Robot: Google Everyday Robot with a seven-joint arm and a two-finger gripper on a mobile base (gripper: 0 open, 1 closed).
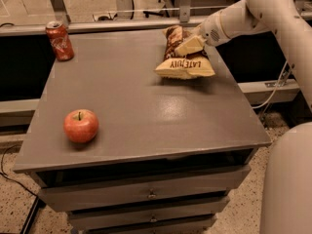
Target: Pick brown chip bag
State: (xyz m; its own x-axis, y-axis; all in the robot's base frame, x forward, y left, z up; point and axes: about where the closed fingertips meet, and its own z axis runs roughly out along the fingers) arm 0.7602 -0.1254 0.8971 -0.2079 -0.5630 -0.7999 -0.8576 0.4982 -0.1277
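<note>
The gripper (189,46) was at the far right of the table (146,116), clamped on the middle of the bag (185,66), whose tan end faced forward. An apple (81,126) sat front left, and a can (59,41) stood at the far-left corner.

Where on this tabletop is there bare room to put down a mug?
Bare room: the wide middle between apple, can and brown chip bag, plus the front right corner. Crowded at back right, where the pincer meets the bag.
</note>
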